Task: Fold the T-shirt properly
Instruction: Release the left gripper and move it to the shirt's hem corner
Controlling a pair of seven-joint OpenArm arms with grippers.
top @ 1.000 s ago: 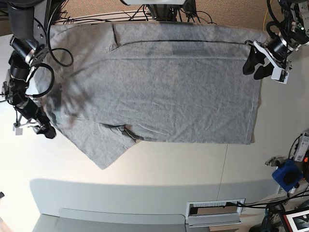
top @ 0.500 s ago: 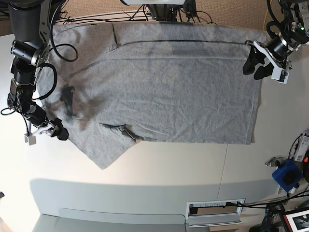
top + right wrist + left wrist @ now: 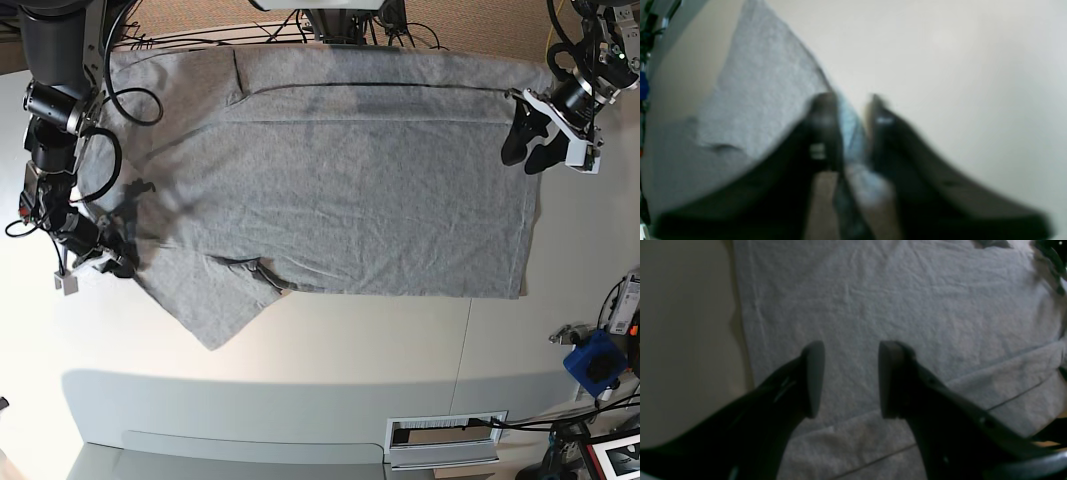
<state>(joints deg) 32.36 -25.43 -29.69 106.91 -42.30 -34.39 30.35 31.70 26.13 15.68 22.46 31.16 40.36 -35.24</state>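
A large heather-grey T-shirt (image 3: 330,180) lies spread flat and plain side up across the far half of a pale, off-white table (image 3: 330,370), its body wrinkled, one sleeve angling toward the near side. At the shirt's sleeve-end edge, the right pincer (image 3: 118,262) sits low on the table with its jaws drawn nearly together; the blurred wrist view seems to show a strip of grey fabric pinched between them. At the opposite, hem end, the left pincer (image 3: 532,142) hovers above the shirt's far corner, its jaws parted and holding nothing. Beyond the table's far edge, black cables (image 3: 300,30) trail over a brown floor (image 3: 480,25). A blue object (image 3: 592,362) sits past the table's hem-end side.
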